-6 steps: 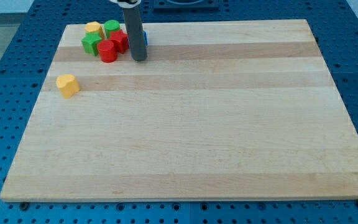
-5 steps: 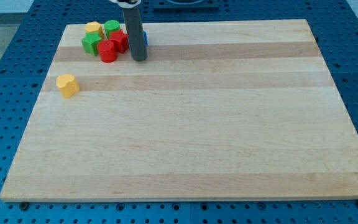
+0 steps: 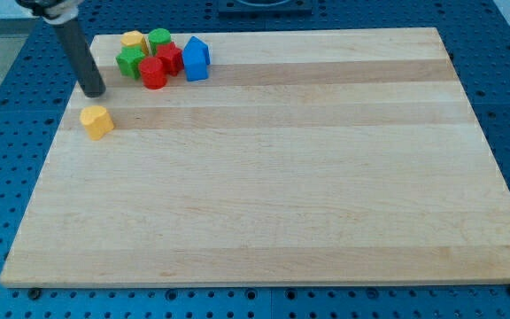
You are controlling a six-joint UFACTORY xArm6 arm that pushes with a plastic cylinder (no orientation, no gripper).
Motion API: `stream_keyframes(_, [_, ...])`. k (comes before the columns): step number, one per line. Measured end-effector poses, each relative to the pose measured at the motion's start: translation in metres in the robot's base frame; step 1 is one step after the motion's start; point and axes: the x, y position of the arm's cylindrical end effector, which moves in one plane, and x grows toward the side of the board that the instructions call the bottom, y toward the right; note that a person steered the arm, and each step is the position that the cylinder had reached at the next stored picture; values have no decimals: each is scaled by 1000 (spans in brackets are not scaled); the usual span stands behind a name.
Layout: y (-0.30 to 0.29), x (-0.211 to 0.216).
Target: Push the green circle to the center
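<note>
The green circle (image 3: 158, 39) sits near the board's top left corner, at the top of a tight cluster of blocks. My tip (image 3: 94, 91) rests on the board at the view's left, below and left of the cluster. It is just above the lone yellow block (image 3: 96, 121) and touches no block.
The cluster also holds a yellow block (image 3: 133, 40), a green block (image 3: 131, 61), a red cylinder (image 3: 154, 73), a second red block (image 3: 170, 58) and two blue blocks. The wooden board (image 3: 282, 177) lies on a blue pegboard table.
My tip has moved from the right of the cluster to the board's left side, uncovering the blue blocks. No block has moved.
</note>
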Motion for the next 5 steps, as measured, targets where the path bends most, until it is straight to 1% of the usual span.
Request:
stream_keyframes(1, [-11,-38])
stream_keyframes(3, [0,-124])
stream_keyframes(4, [29,-129])
stream_keyframes(5, [82,-128])
